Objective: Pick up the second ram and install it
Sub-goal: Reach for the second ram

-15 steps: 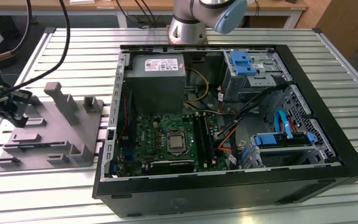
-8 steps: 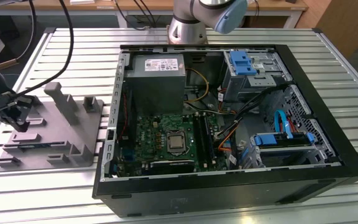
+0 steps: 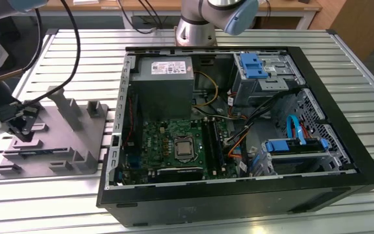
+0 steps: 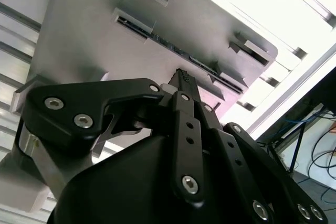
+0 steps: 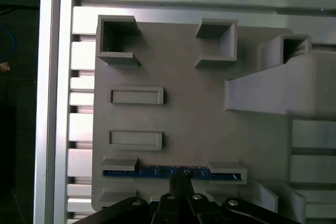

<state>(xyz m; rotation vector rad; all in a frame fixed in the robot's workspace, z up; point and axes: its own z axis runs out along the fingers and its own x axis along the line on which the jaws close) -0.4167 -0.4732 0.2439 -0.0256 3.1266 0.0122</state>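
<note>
The second ram (image 5: 157, 172) is a thin dark blue-black stick standing on edge in a slot of the grey moulded block (image 5: 184, 119). In the exterior view the ram (image 3: 32, 151) lies near the block's (image 3: 70, 141) front left. My gripper (image 3: 23, 132) hangs over that slot on the exterior view's left. Its fingertips are closed together at the middle of the stick in both wrist views, gripper (image 5: 181, 179) and gripper (image 4: 182, 77), with the ram (image 4: 157, 39) just past the tips. I cannot tell whether they touch it. Nothing is held between the fingers.
An open black computer case (image 3: 343, 161) lies to the exterior view's right of the block, with its green motherboard (image 3: 174, 146), long memory slots (image 3: 211, 141), cables and blue drive brackets (image 3: 252, 66). The block carries tall posts (image 3: 66, 109). All rest on a slatted metal table (image 3: 37, 195).
</note>
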